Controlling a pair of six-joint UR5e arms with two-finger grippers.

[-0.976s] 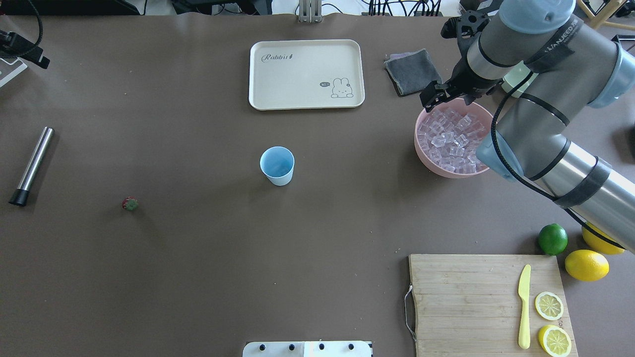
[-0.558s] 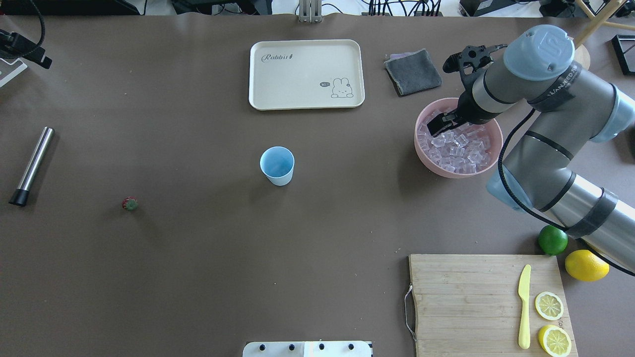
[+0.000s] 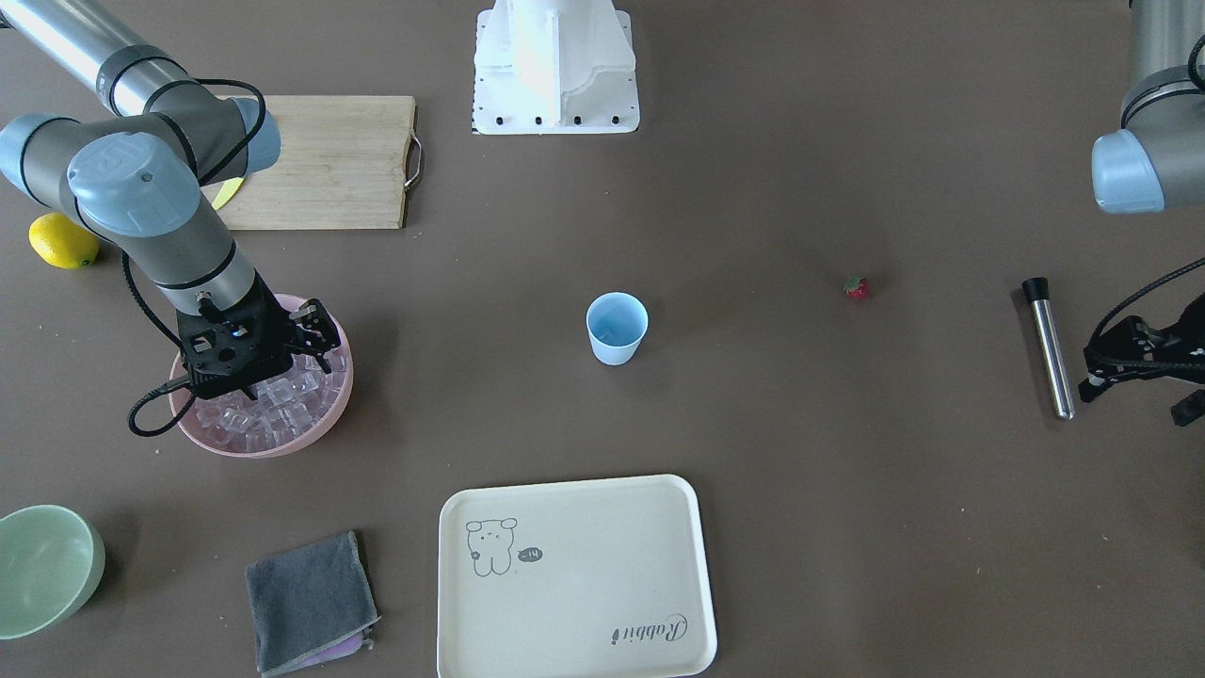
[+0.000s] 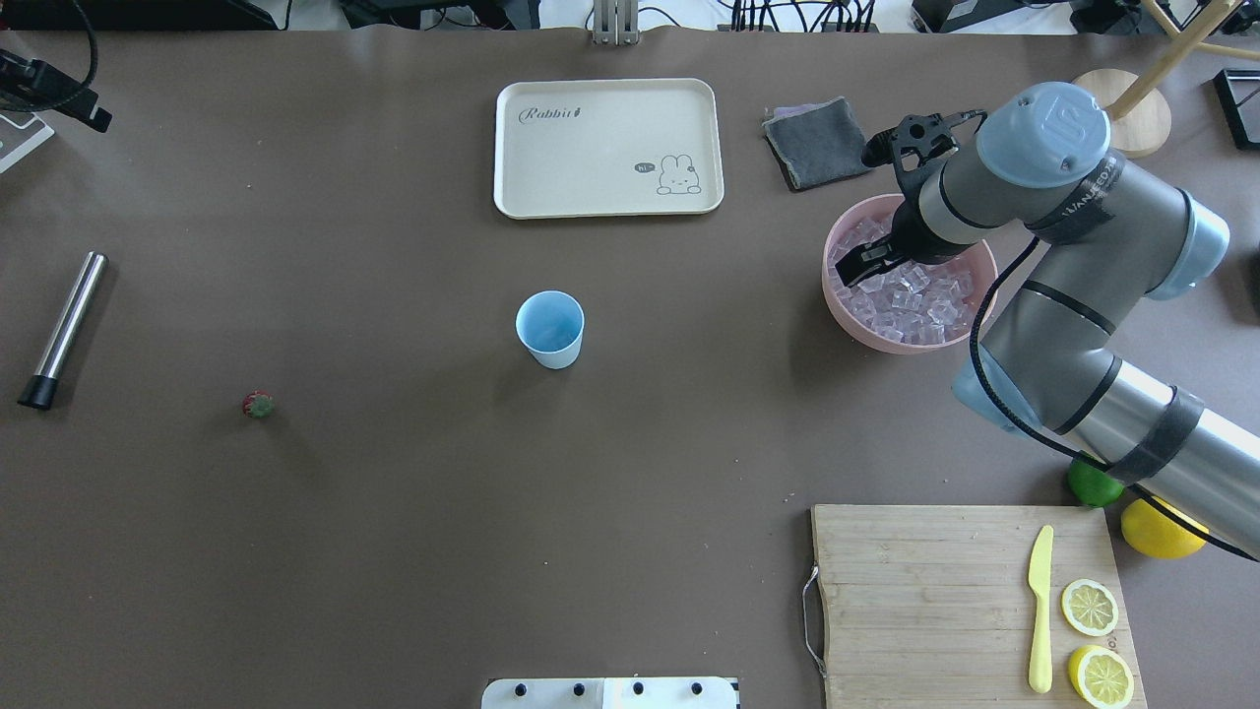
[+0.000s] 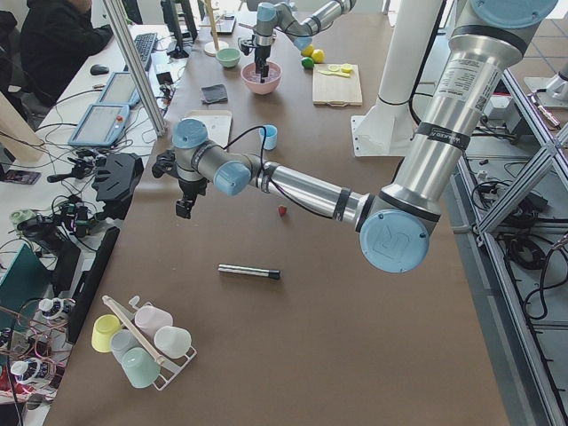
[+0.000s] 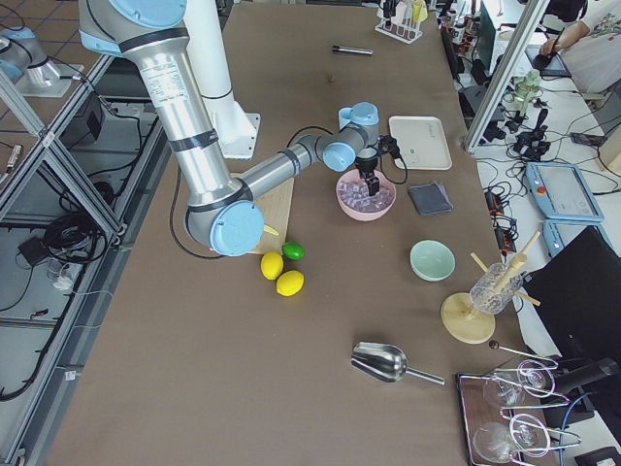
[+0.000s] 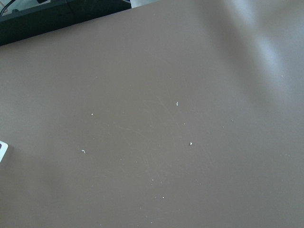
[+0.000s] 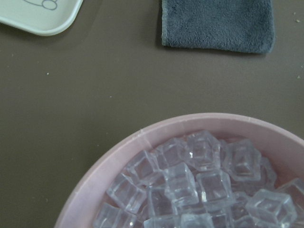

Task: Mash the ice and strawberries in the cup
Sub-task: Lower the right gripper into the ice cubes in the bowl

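Note:
The light blue cup (image 4: 549, 330) stands upright and empty at the table's middle, also in the front view (image 3: 617, 328). The ice (image 4: 915, 295) fills a pink bowl (image 4: 886, 340) at the right; it also shows in the right wrist view (image 8: 190, 180). My right gripper (image 4: 854, 268) is down inside the bowl's left part, jaws apart, tips among the cubes (image 3: 315, 347). The tiny red strawberry (image 4: 258, 405) lies alone at the left. My left gripper (image 3: 1120, 367) hangs over the table's far left edge, away from everything; its jaws stand wide open.
A steel muddler (image 4: 64, 327) lies at the left. A cream rabbit tray (image 4: 607, 148) and a grey cloth (image 4: 819, 143) are at the back. A cutting board (image 4: 970, 601) with a yellow knife and lemon slices is front right, with a lime and a lemon beside it. A pale green bowl (image 3: 47, 565) stands beyond the pink bowl.
My right arm has swung and lowered, bringing the gripper from above the pink bowl's far rim down into the ice. The cup, the strawberry and the muddler have not moved.

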